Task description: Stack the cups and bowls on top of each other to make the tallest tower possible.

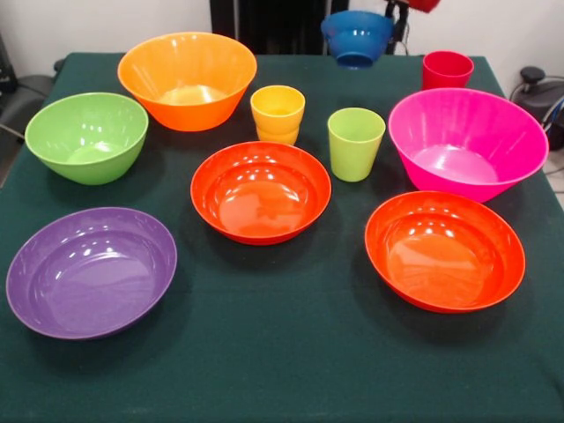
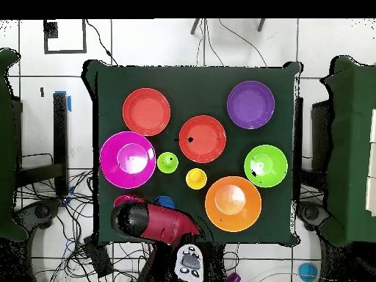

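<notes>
Bowls and cups sat apart on a dark green counter (image 1: 291,352), with nothing stacked. Front view: an orange bowl (image 1: 187,79) and lime-green bowl (image 1: 86,137) stood far left, a purple bowl (image 1: 91,271) near left. Two red-orange bowls (image 1: 261,191) (image 1: 444,250) lay centre and near right, below a magenta bowl (image 1: 467,141). A yellow-orange cup (image 1: 278,114) and lime green cup (image 1: 355,143) stood between; a red cup (image 1: 447,69) sat far right. A small blue bowl (image 1: 357,37) hung raised at the far edge beside the red arm (image 2: 158,222). The fingers were pinching the blue bowl.
</notes>
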